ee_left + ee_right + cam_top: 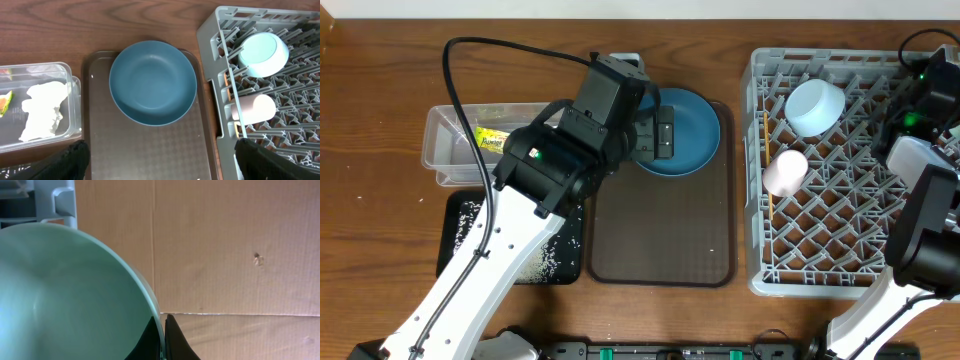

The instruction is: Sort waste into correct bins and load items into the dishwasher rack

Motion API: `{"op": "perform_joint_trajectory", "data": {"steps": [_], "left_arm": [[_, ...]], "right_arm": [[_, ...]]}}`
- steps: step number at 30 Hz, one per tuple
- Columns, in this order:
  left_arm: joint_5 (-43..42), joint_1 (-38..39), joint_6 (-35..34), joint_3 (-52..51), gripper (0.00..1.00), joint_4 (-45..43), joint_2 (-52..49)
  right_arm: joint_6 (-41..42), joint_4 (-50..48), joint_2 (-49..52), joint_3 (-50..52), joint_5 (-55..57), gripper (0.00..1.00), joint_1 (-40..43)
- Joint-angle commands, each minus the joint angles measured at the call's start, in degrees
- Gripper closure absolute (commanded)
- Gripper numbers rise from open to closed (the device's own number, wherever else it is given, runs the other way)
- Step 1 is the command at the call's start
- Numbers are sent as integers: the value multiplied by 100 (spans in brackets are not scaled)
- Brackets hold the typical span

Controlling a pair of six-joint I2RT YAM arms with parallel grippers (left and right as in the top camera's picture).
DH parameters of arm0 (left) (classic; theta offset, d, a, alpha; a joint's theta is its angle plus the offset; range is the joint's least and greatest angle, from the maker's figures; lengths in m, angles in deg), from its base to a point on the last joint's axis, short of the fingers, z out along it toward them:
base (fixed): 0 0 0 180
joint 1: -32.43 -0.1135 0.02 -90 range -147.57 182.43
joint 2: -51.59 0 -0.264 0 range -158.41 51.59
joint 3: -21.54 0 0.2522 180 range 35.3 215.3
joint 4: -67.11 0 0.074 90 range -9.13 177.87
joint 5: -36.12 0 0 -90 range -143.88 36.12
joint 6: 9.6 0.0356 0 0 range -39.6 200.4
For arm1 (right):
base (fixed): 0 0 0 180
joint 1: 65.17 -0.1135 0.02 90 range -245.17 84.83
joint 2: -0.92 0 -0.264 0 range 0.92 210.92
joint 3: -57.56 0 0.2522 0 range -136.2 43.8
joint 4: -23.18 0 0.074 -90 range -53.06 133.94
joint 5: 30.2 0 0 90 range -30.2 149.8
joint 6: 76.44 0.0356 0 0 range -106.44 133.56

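- The dark blue plate (152, 82) lies flat at the far end of the brown serving tray (660, 230); it is the last dish not yet in the rack or in a grip.
- The left tool (161, 152) hangs over it with its fingers spread wide and nothing between them.
- I judge the step in hand to be the setting of the mint-green bowl in the rack, not yet the pick-up of this plate. That pick-up calls for lowering, catching the low rim on one side and lifting without dragging the tray.
- The mint-green bowl (65, 295) is pinched at its rim by the closed right tool (162, 337), by a corner of the dishwasher rack (820, 285). It needs seating between free pegs.
- In the rack sit the pale blue-white bowl (815, 105) and the pink cup (785, 170), with the chopsticks (767, 165) along the left wall.
- The waste looks sorted: wrapper (490, 138) and tissue (42, 110) in the clear tub (438, 150), rice grains (548, 262) in the black tray (453, 238).
- The counter (380, 100) is dark, grained wood.
- Of the room only brown cardboard (225, 245) with a seam shows, behind the bowl.
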Motion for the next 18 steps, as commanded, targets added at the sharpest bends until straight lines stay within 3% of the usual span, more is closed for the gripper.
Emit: {"op": "perform_joint_trajectory", "data": {"steps": [1,7,18], "left_arm": [[33,-13,59,20,4,17,-11],[33,-13,59,20,4,17,-11],[33,-13,59,20,4,17,-11]], "right_arm": [[-168,-111,175,39,120,99,118],[-339,-557,175,39,118,99,127],[798,905,175,39,-109,99,9]]}}
